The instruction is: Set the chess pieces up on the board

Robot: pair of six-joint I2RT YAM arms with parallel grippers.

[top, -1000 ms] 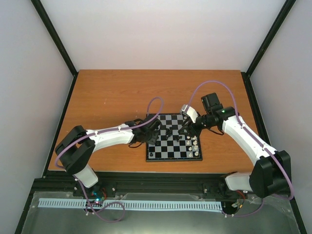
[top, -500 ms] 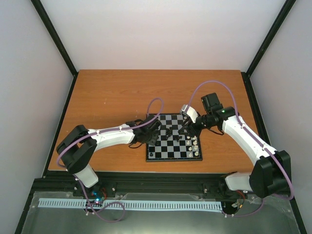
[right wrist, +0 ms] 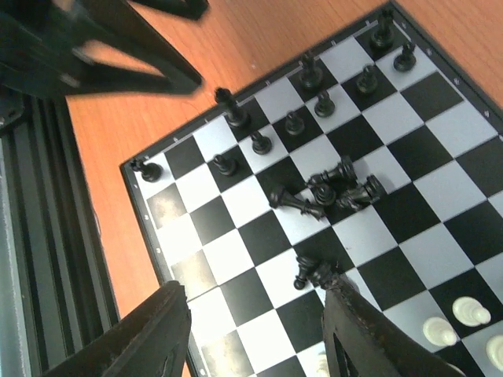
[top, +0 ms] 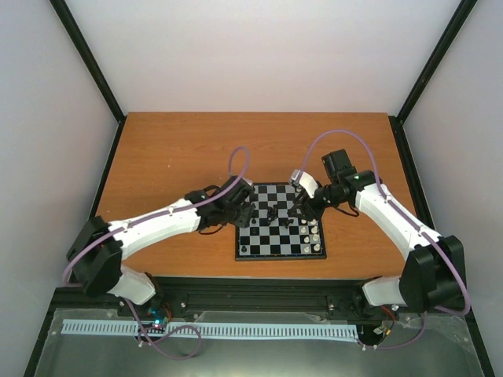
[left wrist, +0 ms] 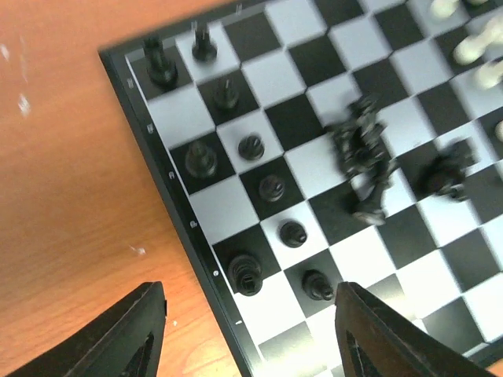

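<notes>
In the top view the board (top: 279,256) lies at the middle of the brown table (top: 173,149), just above the arm bases. At its lower right corner stand white chess pieces (top: 314,236) in two short columns. Higher in the frame, the left gripper (top: 247,212) hovers at the board's left edge and the right gripper (top: 299,206) over its upper right part. Both have their fingers spread wide with nothing between them. The left wrist view shows black pieces (left wrist: 271,187) upright in two rows along the board's left side. A blurred heap of toppled black pieces (left wrist: 365,161) lies toward the middle.
</notes>
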